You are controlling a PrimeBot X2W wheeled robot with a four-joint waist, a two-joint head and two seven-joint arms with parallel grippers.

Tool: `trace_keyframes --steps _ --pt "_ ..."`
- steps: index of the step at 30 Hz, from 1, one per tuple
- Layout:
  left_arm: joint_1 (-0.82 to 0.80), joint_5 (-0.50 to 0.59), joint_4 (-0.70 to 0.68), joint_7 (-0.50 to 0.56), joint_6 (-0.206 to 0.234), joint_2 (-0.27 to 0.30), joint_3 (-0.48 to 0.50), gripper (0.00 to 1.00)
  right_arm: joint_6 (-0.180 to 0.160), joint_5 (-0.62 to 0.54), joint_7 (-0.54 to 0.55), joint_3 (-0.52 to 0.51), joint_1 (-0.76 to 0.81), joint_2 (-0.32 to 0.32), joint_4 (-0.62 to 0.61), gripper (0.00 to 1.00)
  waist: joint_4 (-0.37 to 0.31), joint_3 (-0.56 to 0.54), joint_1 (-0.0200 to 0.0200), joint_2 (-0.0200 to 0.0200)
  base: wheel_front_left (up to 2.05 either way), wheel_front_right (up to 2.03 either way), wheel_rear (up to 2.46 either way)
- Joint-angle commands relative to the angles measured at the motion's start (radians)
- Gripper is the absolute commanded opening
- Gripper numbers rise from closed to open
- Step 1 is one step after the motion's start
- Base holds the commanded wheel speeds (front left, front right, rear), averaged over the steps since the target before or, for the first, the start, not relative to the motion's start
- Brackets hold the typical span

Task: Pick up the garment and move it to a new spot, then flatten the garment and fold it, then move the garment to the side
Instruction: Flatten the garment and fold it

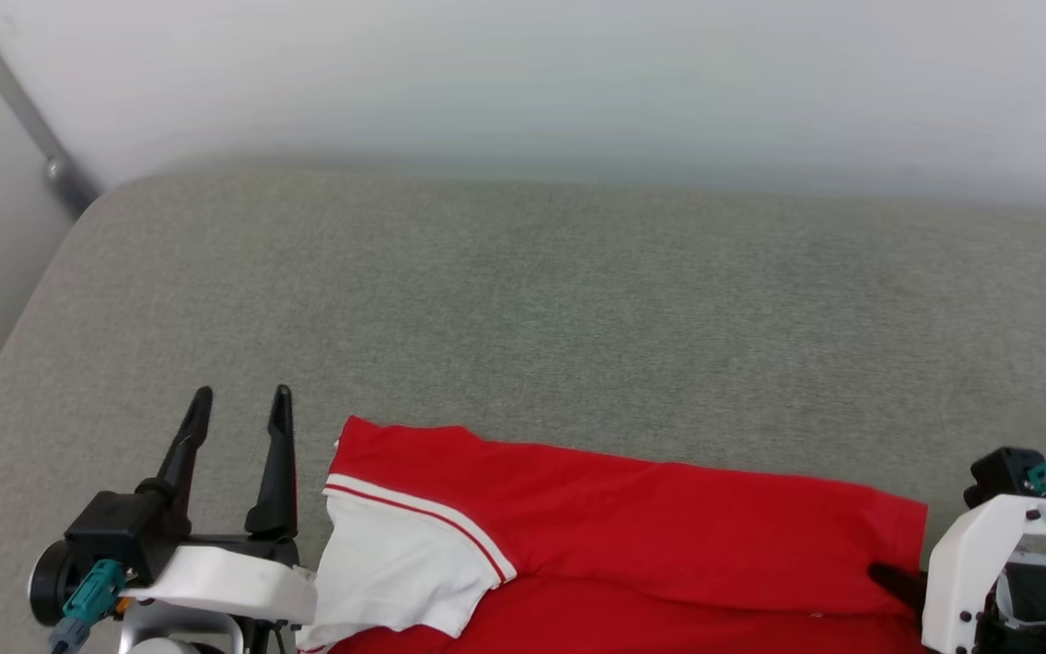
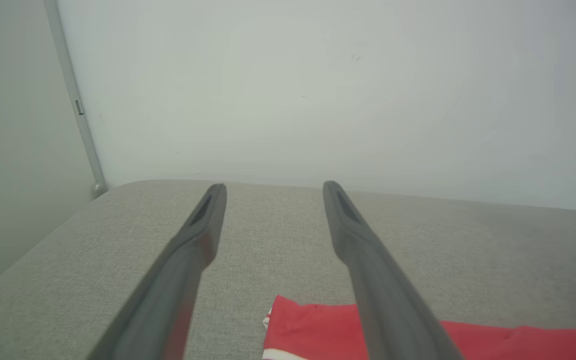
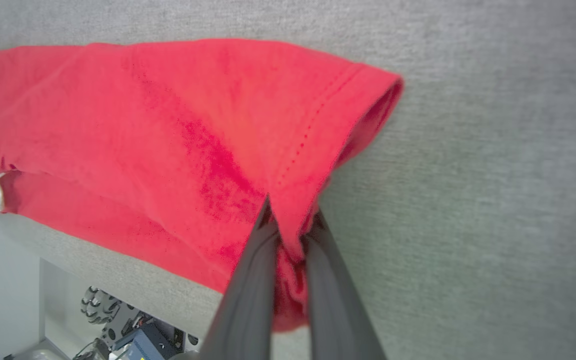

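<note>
Pinches the garment (image 3: 168,125) tight in the right gripper (image 3: 293,212), with both dark fingers (image 3: 248,280) squeezed on a lump of red cloth right by the stitched hem (image 3: 318,125). Seems a good place to grab: at the bottom corner, for pulling or folding that whole end over. Bunches the cloth up between the fingers, so likely a deep hold and not just a nip at the edge. On the other side, holds the left gripper (image 1: 241,395) wide open with nothing in it, just beside the shirt's top end, fingers apart from the cloth and raised over the grey cushion (image 1: 532,300). Probably just waits there, while the right gripper does the pulling. Lies long and flat along the near part of the cushion, red body stretched between the two grippers, white sleeve (image 1: 396,563) with its red stripe resting on top near the left gripper. Looks partly folded, one red layer over another. Leaves lots of bare cushion behind, right up to the pale wall (image 1: 532,73), so plenty of room for a fold or a slide to the side. Cannot tell about any letters or number on the chest.
</note>
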Motion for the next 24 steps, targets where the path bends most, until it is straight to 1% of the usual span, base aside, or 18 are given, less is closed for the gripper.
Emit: trace_keyframes --steps 1,4,9,12,16,20,24 --pt "0.017 -0.006 -0.008 0.0 0.012 0.006 0.007 1.0 0.0 -0.013 0.005 0.012 -0.017 -0.025 -0.012 0.0 -0.026 -0.021 -0.0001 0.0 0.0 0.0 0.0" --pt "0.037 -0.006 -0.019 0.004 0.021 0.011 0.013 1.0 -0.001 -0.026 0.018 0.015 -0.034 -0.052 -0.019 0.0 -0.052 -0.035 -0.0001 0.0 0.0 0.0 0.0" --pt "0.045 -0.009 -0.033 0.008 0.03 0.005 0.009 1.0 -0.001 -0.041 0.04 -0.046 -0.06 -0.083 -0.019 0.0 -0.087 -0.035 -0.0001 0.0 0.0 0.0 0.0" --pt "0.051 -0.009 -0.029 0.013 0.038 0.006 0.008 1.0 -0.001 -0.064 0.057 -0.119 -0.077 -0.104 -0.019 0.0 -0.107 -0.032 -0.0001 0.0 0.0 0.0 0.0" --pt "0.053 -0.011 -0.026 0.013 0.039 0.007 0.006 1.0 -0.001 -0.103 0.085 -0.225 -0.09 -0.111 -0.027 0.0 -0.124 -0.03 -0.0001 0.0 0.0 0.0 0.0" --pt "0.058 -0.014 -0.018 0.015 0.041 0.005 0.002 1.0 -0.001 -0.127 0.127 -0.294 -0.094 -0.086 -0.027 0.0 -0.137 -0.033 -0.0001 0.0 0.0 0.0 0.0" --pt "0.065 -0.016 -0.01 0.014 0.042 0.002 -0.001 1.0 0.0 -0.053 0.201 -0.334 -0.111 0.006 -0.019 0.0 -0.139 -0.041 -0.0001 0.0 0.0 0.0 0.0"
